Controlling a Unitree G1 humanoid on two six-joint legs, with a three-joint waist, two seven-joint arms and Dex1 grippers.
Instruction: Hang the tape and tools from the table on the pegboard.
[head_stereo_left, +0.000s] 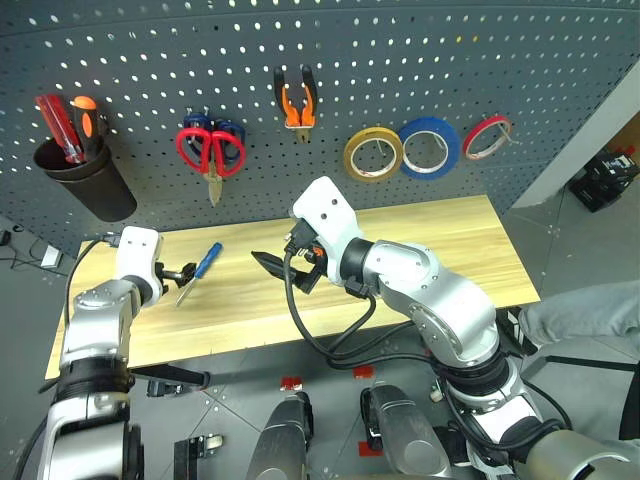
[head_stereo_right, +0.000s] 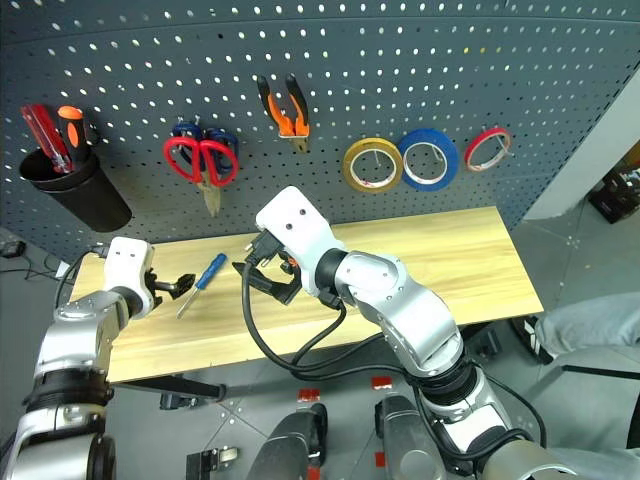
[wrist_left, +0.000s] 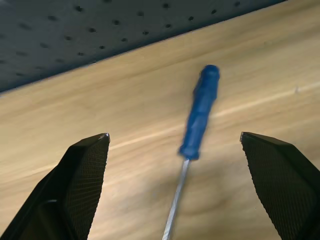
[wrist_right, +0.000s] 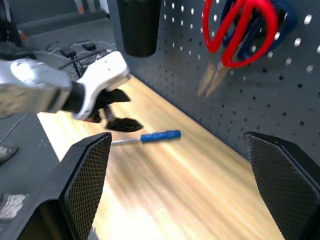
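Left end effector (head_stereo_left: 183, 272), fingers wide, empty, sits beside small blue-handled screwdriver (head_stereo_left: 206, 261) on light wood counter (head_stereo_left: 450, 250); shaft tip nearest, handle angled toward pegboard.

1. The blue-handled screwdriver (head_stereo_left: 201, 267) was the only tool left on the table (head_stereo_left: 440, 250). It lay flat on the light wood near the left end, handle pointing to about 1 o'clock and metal shaft to 7 o'clock.
2. The red-handled scissors (head_stereo_left: 212, 152) hung on the pegboard (head_stereo_left: 400, 60) with blades pointing down, at roughly 12 o'clock from the screwdriver.
3. The orange-and-black pliers (head_stereo_left: 295, 100) hung higher up, at about 2 o'clock from the scissors, handles up and jaws down.
4. The yellow-tan tape (head_stereo_left: 373, 155) hung as an upright ring, at around 4 o'clock from the pliers.
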